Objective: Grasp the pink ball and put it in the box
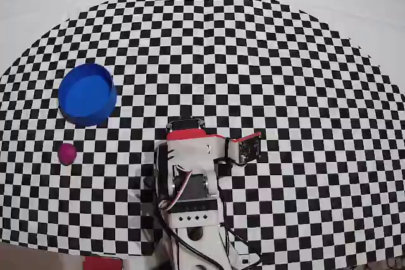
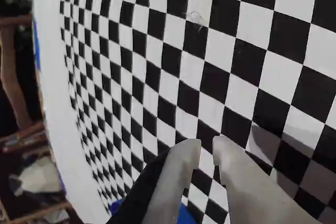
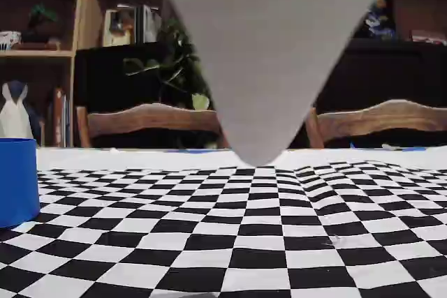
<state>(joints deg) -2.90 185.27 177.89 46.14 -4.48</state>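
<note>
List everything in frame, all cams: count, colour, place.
pink ball: 1, magenta-pink, overhead view far left on the mat, just below the box, apart from it.
box: 1, bright blue, round, open-topped, empty; overhead view left; also at the left edge of the fixed view.
checkered mat: 1, black and white, covers most of the table.
chairs: 2, brown wood, behind the table in the fixed view.
shelves: wood, with plants and small items, fixed view background.
arm: 1, white with red parts, overhead view bottom centre.
hand: 1, pale grey fingers nearly together, holding nothing, above the mat, far from the ball.
</note>
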